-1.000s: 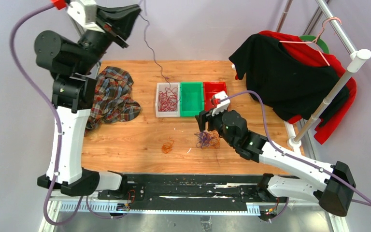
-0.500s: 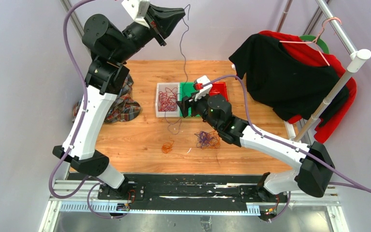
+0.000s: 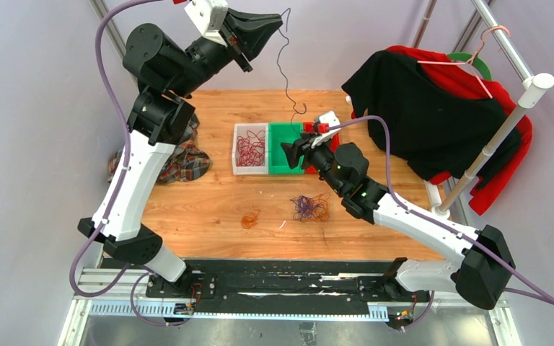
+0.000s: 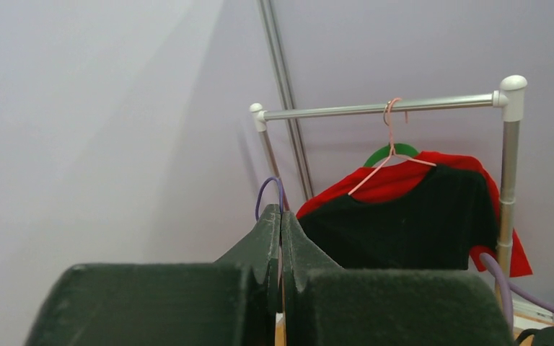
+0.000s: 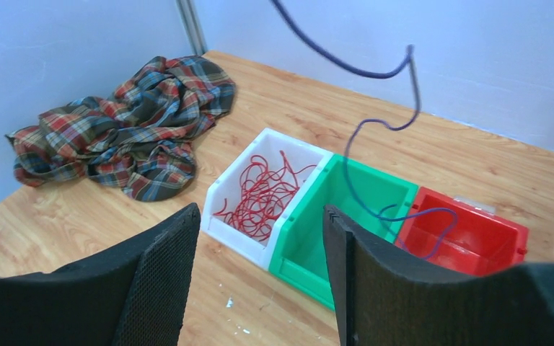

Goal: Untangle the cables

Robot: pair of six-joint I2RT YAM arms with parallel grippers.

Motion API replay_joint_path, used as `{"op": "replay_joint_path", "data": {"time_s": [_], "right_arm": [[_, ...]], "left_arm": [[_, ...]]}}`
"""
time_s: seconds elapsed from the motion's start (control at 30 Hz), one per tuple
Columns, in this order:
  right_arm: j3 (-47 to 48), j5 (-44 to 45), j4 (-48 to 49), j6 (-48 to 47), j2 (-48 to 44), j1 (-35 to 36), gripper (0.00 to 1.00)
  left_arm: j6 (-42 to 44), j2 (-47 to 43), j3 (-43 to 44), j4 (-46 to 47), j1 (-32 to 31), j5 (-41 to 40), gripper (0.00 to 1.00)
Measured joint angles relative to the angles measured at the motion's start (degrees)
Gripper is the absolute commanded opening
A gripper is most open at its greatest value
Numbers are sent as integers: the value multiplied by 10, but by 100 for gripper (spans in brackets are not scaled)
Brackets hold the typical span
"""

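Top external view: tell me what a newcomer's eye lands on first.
The left gripper is up high at the back, shut on a thin purple cable that dangles toward the green bin and the red bin. Beside them the white bin holds a heap of red cables, and the right gripper is open close by. Black and red garments hang on the rack at right.

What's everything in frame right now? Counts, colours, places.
table: one, wooden
bins: three, row mid-table, white bin, green bin, red bin
red cables: one tangle, in white bin
purple cable: one, hanging from left gripper, lower end in red bin
purple tangle: one, on table, near side
orange cable: one small coil, left of purple tangle
plaid cloth: one, crumpled, table's left
shirts: black shirt over red shirt, on rack, right
left gripper: shut on purple cable, raised
right gripper: open, facing bins
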Motion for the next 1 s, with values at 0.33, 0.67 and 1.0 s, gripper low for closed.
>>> {"op": "replay_joint_path", "data": {"time_s": [0.33, 0.67, 1.0], "right_arm": [[42, 7, 13, -2, 52, -62, 58], [55, 8, 13, -1, 76, -115, 44], [72, 40, -4, 0, 100, -157, 40]], "left_arm": [[-26, 54, 35, 9, -18, 11, 1], [-35, 96, 47, 9, -25, 14, 0], [-48, 105, 31, 54, -25, 2, 1]]}}
